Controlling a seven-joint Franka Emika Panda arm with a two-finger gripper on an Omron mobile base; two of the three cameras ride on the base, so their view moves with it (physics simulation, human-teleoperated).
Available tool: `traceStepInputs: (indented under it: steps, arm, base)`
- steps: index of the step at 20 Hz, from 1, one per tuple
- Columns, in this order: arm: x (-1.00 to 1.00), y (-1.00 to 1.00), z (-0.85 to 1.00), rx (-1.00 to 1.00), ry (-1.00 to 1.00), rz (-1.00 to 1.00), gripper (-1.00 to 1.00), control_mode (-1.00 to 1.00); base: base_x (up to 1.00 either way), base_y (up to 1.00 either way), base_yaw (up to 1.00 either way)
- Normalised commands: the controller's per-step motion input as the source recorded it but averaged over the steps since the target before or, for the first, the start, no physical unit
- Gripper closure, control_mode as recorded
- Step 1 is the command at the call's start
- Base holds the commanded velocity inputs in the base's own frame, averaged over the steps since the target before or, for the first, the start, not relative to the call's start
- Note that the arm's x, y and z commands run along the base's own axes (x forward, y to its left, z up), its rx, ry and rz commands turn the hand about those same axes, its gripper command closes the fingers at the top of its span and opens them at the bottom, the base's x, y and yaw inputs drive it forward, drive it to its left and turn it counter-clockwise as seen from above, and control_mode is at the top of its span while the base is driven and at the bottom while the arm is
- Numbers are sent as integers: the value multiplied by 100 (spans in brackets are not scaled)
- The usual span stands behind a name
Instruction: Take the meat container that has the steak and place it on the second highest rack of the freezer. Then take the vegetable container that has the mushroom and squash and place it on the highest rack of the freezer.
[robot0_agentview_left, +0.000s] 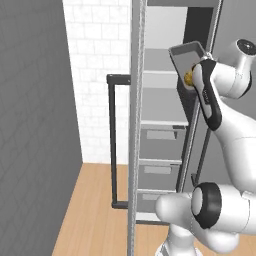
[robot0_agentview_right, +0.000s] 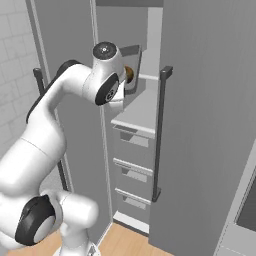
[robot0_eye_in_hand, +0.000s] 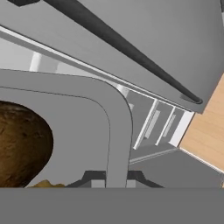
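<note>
I hold the grey vegetable container (robot0_agentview_left: 187, 52) tilted steeply, high in front of the open freezer (robot0_agentview_left: 162, 107). My gripper (robot0_eye_in_hand: 116, 180) is shut on the tray's rim (robot0_eye_in_hand: 119, 127), one dark fingertip on each side of it. Inside the tray lies the brown mushroom (robot0_eye_in_hand: 22, 144), with a sliver of yellow squash (robot0_eye_in_hand: 43, 184) under it. From the left base view a yellow-orange lump (robot0_agentview_left: 188, 77) peeks out beside my wrist. The tray (robot0_agentview_right: 134, 54) hangs level with the upper white shelves (robot0_agentview_right: 142, 107). The steak is out of view.
The freezer's open door stands edge-on at my left, with its long dark bar handle (robot0_agentview_left: 114, 140). Grey drawers (robot0_agentview_left: 160, 135) sit under the shelves. A second dark handle (robot0_agentview_right: 161, 135) runs down the closed door on the right. The floor (robot0_agentview_left: 90, 210) is wood.
</note>
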Motion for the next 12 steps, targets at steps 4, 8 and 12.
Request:
traceStepInputs:
  steps: [4, 8, 12]
  arm:
    - [41, 0, 0, 0, 0, -2, 100, -100]
    - [74, 0, -2, 0, 2, -8, 100, -100]
    - [69, -1, 1, 0, 0, -15, 100, -100]
  base:
    - [0, 0, 0]
    - [0, 0, 0]
    - [0, 0, 0]
